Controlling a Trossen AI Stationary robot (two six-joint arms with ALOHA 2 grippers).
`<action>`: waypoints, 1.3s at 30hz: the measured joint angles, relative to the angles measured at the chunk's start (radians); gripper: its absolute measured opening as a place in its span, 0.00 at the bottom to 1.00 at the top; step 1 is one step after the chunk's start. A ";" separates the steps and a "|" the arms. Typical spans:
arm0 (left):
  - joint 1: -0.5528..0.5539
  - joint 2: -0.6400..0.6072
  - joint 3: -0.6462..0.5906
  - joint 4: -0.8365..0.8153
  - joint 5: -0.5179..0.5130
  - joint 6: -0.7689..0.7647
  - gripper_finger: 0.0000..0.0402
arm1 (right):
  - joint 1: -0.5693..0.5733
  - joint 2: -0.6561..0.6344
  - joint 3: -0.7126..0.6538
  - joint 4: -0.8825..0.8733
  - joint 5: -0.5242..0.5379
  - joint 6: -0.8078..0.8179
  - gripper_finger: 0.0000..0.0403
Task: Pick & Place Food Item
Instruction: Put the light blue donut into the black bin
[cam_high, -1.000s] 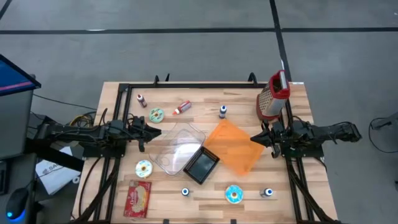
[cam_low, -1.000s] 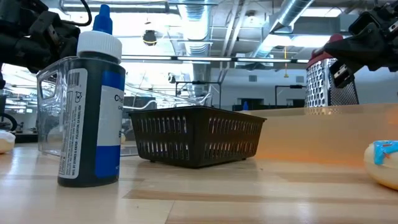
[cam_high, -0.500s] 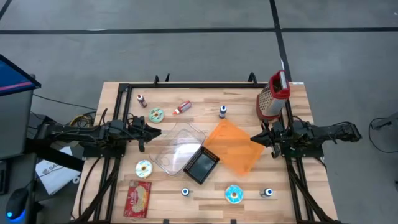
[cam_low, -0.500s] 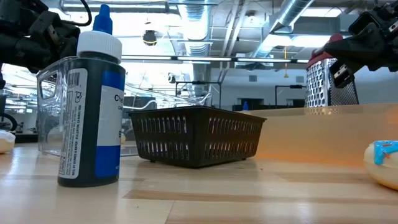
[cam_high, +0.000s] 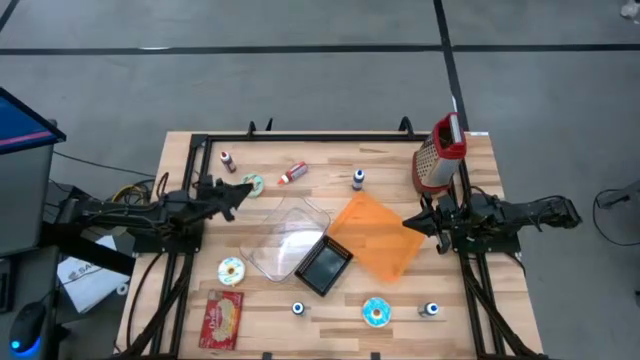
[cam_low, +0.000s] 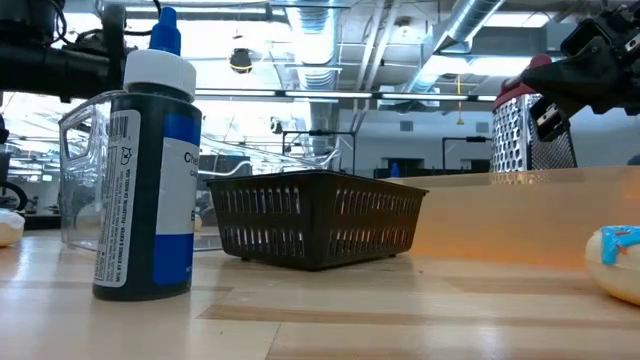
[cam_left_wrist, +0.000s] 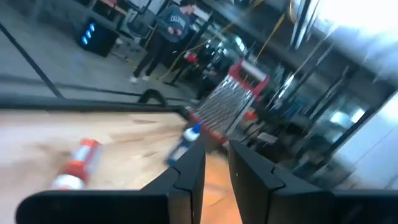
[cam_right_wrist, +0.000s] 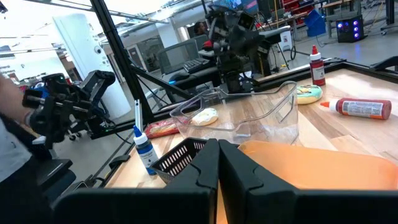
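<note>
Over on the table's (cam_high: 390, 300) left side, the left tool (cam_high: 241, 190) hung next to the green-frosted donut (cam_high: 251, 184), fingers (cam_left_wrist: 189, 177) only a crack apart and holding nothing. The right tool (cam_high: 408, 224) sat pressed together at the orange bin's (cam_high: 375, 238) edge. Another donut (cam_high: 231, 270) lay beside the clear tub (cam_high: 288, 238).

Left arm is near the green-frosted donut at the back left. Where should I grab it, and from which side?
Take the green-frosted donut from straight above, one finger in its centre hole and one outside the ring, or pinch across the ring. It lies flat on the table, so a side approach likely finds little to hold. The left end effector is beside it already.
</note>
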 joint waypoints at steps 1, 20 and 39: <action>0.000 -0.001 0.000 0.016 0.000 -0.057 0.17 | 0.000 0.000 0.000 0.000 0.000 0.000 0.00; -0.006 0.100 0.000 0.085 0.156 -0.470 0.17 | -0.002 -0.002 0.000 0.173 0.054 0.045 0.00; -0.057 0.298 0.000 0.795 -0.087 0.159 0.17 | -0.001 0.000 0.000 0.500 0.418 0.194 0.00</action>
